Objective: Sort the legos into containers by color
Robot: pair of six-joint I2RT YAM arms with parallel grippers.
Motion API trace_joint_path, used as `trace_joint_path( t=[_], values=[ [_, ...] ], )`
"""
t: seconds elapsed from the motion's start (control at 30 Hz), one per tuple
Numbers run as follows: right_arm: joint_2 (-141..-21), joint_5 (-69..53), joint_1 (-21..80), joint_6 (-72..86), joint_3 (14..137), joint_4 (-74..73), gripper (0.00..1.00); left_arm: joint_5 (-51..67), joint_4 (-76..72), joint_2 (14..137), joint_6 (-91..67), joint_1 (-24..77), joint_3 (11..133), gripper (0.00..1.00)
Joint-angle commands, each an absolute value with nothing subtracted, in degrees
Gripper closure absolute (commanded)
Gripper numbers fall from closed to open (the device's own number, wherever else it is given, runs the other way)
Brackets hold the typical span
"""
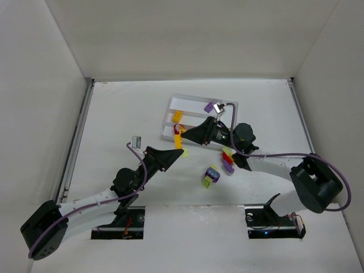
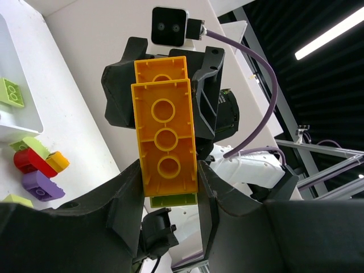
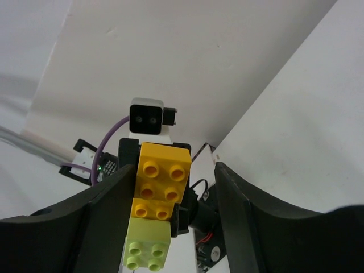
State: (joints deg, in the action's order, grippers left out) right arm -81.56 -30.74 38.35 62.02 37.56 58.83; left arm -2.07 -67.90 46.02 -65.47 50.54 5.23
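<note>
- The left gripper (image 2: 168,170) is clamped on a stack (image 2: 165,136) of bricks, with a finger pressed to each long side of the stack's long yellow brick.
- In the left wrist view the stack shows its hollow underside. The long yellow brick has three round tubes, a second yellow brick sits at the far end, and a lime sliver sits at the near end.
- In the right wrist view the stack shows its studs: two yellow bricks with a lime brick at the low end.
- The right gripper (image 3: 173,170) straddles the stack's free end with its jaws apart. One finger (image 3: 114,199) is just beside the yellow brick and the other stands clear of it, so it has no grip.
- From above, the stack (image 1: 182,143) hangs between the two grippers, lifted over the table (image 1: 114,114) just off the near left corner of the tray (image 1: 190,101).
- In the tray, a purple brick (image 1: 209,106) lies in the far slot and an orange brick (image 1: 177,116) lies near the left end.
- The left wrist view also shows a lime brick (image 2: 11,92) in a tray slot.
- A red piece (image 1: 177,129) sits at the tray's near left edge. I cannot tell whether it is inside the tray.
- One loose cluster (image 1: 210,175) of purple and lime lies on the table in front of the tray.
- A second cluster (image 1: 228,159) of red, lime and purple lies beside the right arm.
</note>
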Motion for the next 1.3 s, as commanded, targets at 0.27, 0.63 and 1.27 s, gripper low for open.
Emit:
trace_joint_path(
  t=[0.27, 0.63, 1.27],
  values=[
    [-82.8, -32.0, 38.6, 65.8, 39.7, 67.9, 0.54, -1.2, -73.0, 45.1, -65.7, 50.2, 4.7, 0.84],
    [-80.4, -31.8, 32.4, 66.0, 36.4, 67.0, 0.59, -1.7, -71.9, 41.7, -65.9, 48.3, 3.4, 0.85],
    [-98.8, -5.1, 31.5, 36.0, 64.3, 10.7, 0.59, -2.0, -63.6, 46.4, -61.5, 43.9, 5.2, 0.84]
  ],
)
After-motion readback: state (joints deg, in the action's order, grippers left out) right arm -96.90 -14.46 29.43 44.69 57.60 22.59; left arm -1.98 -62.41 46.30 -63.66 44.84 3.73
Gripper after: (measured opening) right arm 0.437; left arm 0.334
